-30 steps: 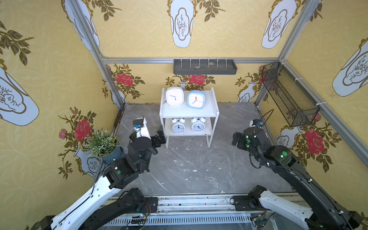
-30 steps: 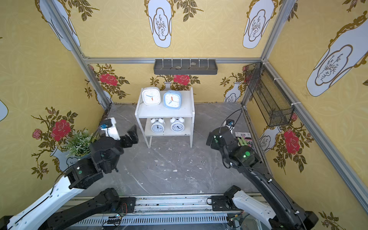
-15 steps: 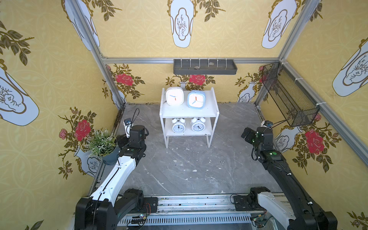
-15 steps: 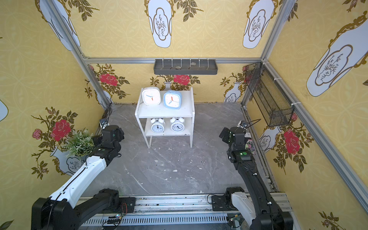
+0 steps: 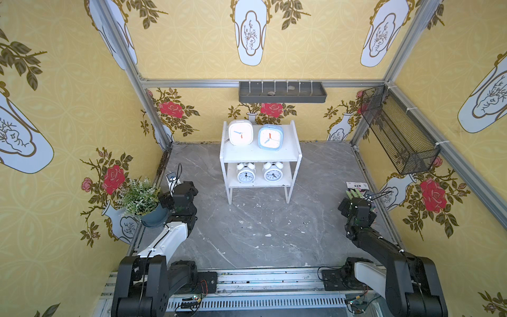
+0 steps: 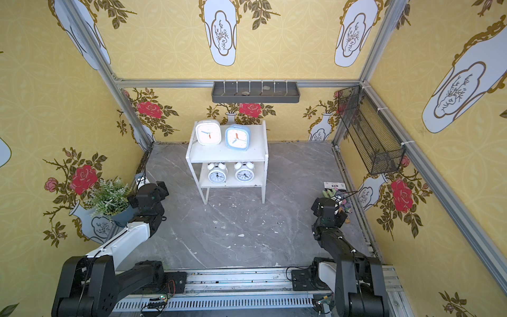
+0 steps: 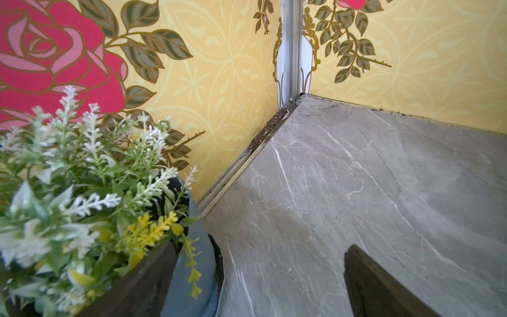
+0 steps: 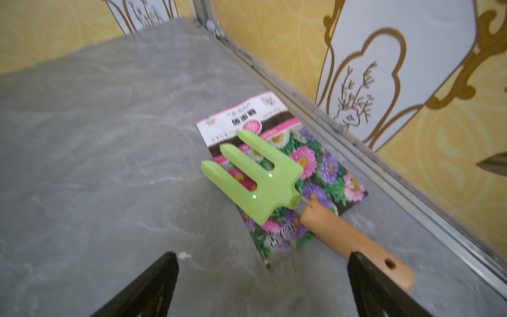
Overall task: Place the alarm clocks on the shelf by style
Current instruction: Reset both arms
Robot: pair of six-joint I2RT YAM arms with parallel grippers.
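The white two-tier shelf (image 5: 260, 157) (image 6: 229, 157) stands at the middle back of the grey floor. On its top board a white rounded-square alarm clock (image 5: 241, 133) (image 6: 208, 133) stands beside a light blue one (image 5: 270, 137) (image 6: 237, 137). Two round twin-bell clocks (image 5: 246, 173) (image 5: 273, 173) (image 6: 217, 174) (image 6: 244, 173) stand side by side on the lower board. My left gripper (image 5: 178, 193) (image 6: 149, 193) (image 7: 262, 248) is open and empty, low by the left wall. My right gripper (image 5: 356, 205) (image 6: 327, 205) (image 8: 263, 256) is open and empty near the right wall.
A potted plant (image 5: 140, 195) (image 7: 82, 178) stands right beside my left gripper. A green garden fork (image 8: 255, 178) with a wooden handle lies on a seed packet (image 8: 323, 164) (image 5: 356, 186) just ahead of my right gripper. On the walls hang a grey tray (image 5: 282, 92) and a black mesh basket (image 5: 397, 137).
Both arms have drawn back and dropped low, the left toward the plant, the right toward the seed packet. The clocks have not moved.
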